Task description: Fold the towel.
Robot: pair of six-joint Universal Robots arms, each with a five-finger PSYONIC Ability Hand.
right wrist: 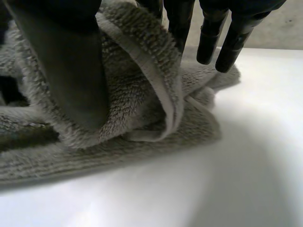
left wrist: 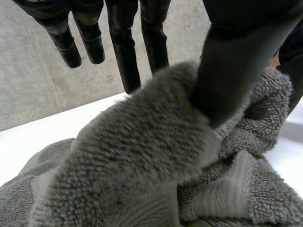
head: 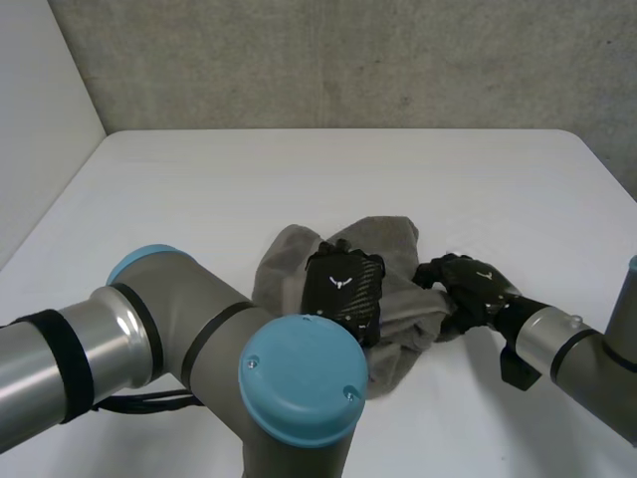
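Here, item by item.

1. White bench (head: 299, 169): flat top with a rounded far corner at each side, backed by a grey rough wall (head: 348, 60).
2. Grey terry towel (head: 393, 249): one piece, crumpled into a loose heap with several folds. It lies on the near half of the bench, about midway between its side edges and well apart from the far edge.
3. Left hand (head: 343, 289): black, set on top of the towel's middle. In the left wrist view the thumb (left wrist: 236, 71) presses into a raised hump of towel (left wrist: 142, 156) and the straight fingers (left wrist: 128, 52) stand on the hump's other side, so the hump is nipped between them.
4. Right hand (head: 468, 291): black, at the edge of the heap nearest the bench's right side. In the right wrist view a hemmed edge of towel (right wrist: 137, 94) stands up between the thumb (right wrist: 66, 61) and the fingers (right wrist: 177, 23), pinched there. The rest lies on the bench (right wrist: 227, 179).
5. Arms: grey joints with light-blue caps. The left arm (head: 199, 339) comes in across the near left corner.
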